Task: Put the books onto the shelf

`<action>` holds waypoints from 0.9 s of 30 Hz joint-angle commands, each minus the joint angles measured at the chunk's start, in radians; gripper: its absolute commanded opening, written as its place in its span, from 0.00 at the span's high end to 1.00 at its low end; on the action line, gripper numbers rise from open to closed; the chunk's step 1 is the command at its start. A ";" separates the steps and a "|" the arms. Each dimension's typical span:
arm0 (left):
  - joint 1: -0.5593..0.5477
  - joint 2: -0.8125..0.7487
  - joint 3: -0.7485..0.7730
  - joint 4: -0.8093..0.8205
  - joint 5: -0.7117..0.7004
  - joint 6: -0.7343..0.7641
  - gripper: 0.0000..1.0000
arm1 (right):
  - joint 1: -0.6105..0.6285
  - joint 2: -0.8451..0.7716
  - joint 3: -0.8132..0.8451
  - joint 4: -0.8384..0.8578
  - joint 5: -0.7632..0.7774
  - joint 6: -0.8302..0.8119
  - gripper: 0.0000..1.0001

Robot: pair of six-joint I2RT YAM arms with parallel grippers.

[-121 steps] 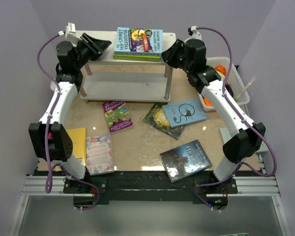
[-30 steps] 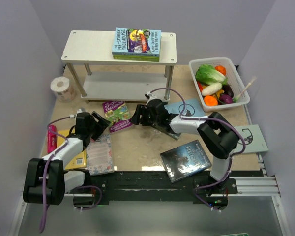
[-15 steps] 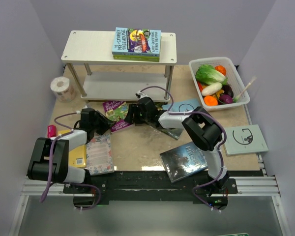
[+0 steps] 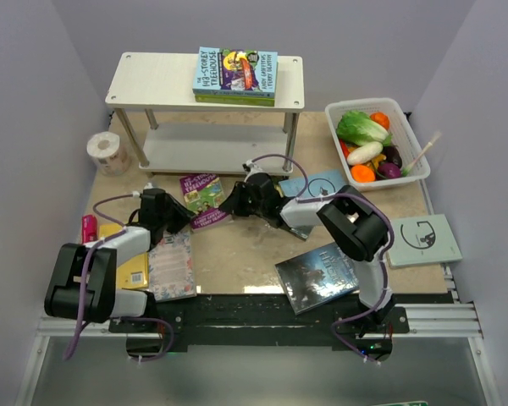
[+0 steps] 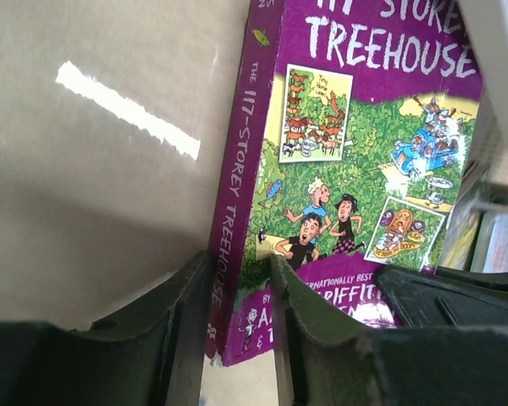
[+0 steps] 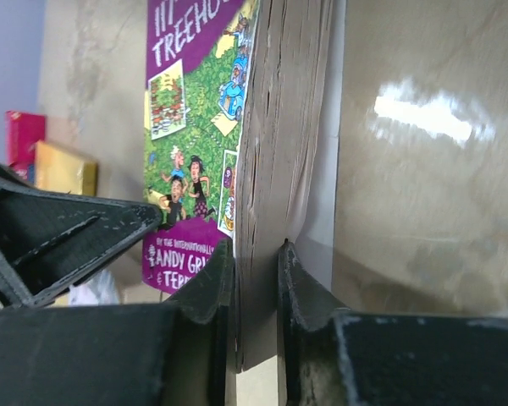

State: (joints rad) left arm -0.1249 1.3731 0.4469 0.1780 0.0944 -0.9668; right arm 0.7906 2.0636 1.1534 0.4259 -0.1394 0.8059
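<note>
A: Both arms have come down from the shelf [image 4: 152, 85] since four seconds ago; which book are they on?

B: The purple book [image 4: 201, 199]; it lies on the counter [image 4: 237, 245] just in front of the shelf, left of its middle; that is about where it lay then.

A: The left tool [image 5: 240, 269]?

B: Clenched on the book's spine edge; the spine sits between its two fingers.

A: And the right tool [image 6: 256, 254]?

B: Pinched on the page edge of the same book, on the side opposite the spine; the pages fill the gap between its fingers.

A: What stands on the shelf?

B: A stack of books [image 4: 235, 72] on the top board, right of the middle.

A: The others?

B: All flat on the counter in front of the shelf; the pink floral book [image 4: 171, 264] and the yellow book [image 4: 134, 266] are well out to the front left; the dark book [image 4: 317, 275] is well out in front of the right end; the light-blue book [image 4: 317, 182] is just off the right legs, partly under the right arm; the grey-green book [image 4: 422, 239] is far to the front right.
</note>
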 commanded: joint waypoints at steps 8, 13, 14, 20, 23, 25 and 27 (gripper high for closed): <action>0.051 -0.414 0.236 -0.491 -0.009 0.203 0.24 | 0.064 -0.534 -0.179 -0.372 -0.325 -0.065 1.00; 0.097 -0.534 0.141 -0.535 0.140 0.229 0.17 | -0.026 -0.762 -0.241 -0.447 -0.451 -0.042 1.00; 0.102 -0.555 0.121 -0.535 0.183 0.231 0.16 | -0.045 -0.789 -0.247 -0.461 -0.472 -0.034 1.00; 0.114 -0.735 0.004 -0.471 0.356 0.208 0.14 | -0.139 -0.944 -0.235 -0.571 -0.597 -0.051 1.00; 0.116 -0.799 -0.033 -0.401 0.442 0.177 0.12 | -0.143 -0.965 -0.219 -0.613 -0.629 -0.071 1.00; 0.116 -0.801 -0.060 -0.333 0.485 0.154 0.11 | -0.148 -0.974 -0.215 -0.619 -0.655 -0.067 1.00; 0.117 -0.815 -0.089 -0.241 0.553 0.105 0.11 | -0.151 -0.985 -0.212 -0.621 -0.669 -0.056 1.00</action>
State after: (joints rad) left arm -0.0128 0.5743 0.4011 -0.2630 0.4507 -0.7841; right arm 0.6434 1.1168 0.9039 -0.2035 -0.6849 0.7456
